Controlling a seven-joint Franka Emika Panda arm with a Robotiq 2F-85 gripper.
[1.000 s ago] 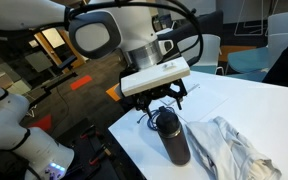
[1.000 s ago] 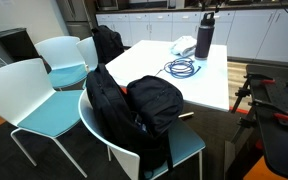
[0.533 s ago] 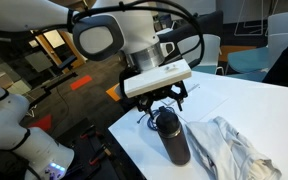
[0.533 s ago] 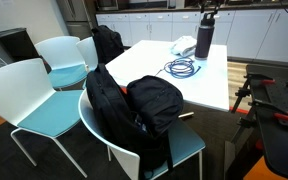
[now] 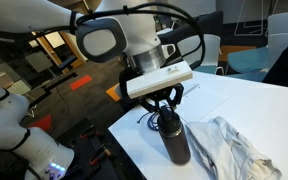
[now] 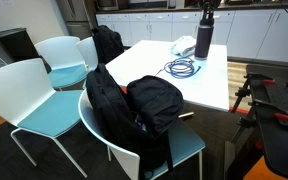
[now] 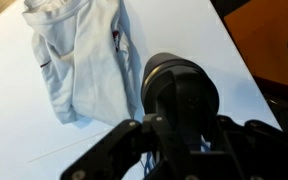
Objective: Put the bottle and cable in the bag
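Bottle (image 5: 176, 142) stands upright on the white table (image 5: 239, 100), near one corner, with the gripper (image 5: 167, 112) directly over its top. The fingers reach down on either side of the black cap and look drawn in against it (a narrow hold, not a wide spread), so the hand appears to grasp the bottle by its cap. In the wrist view the round cap sits just in front of the dark finger links. A pale grey crumpled cloth (image 7: 84, 55) lies on the table just beside the bottle; whether the two touch I cannot tell.

In an exterior view the cable (image 6: 182, 68) lies in loose loops on the table, apart from the bottle and nearer the edge that faces the bag (image 6: 149, 105). The bag, black and soft, sits slumped on a chair (image 6: 191, 150) with a teal seat, close against the table. A second dark backpack (image 6: 107, 42) rests on another chair farther along the table.
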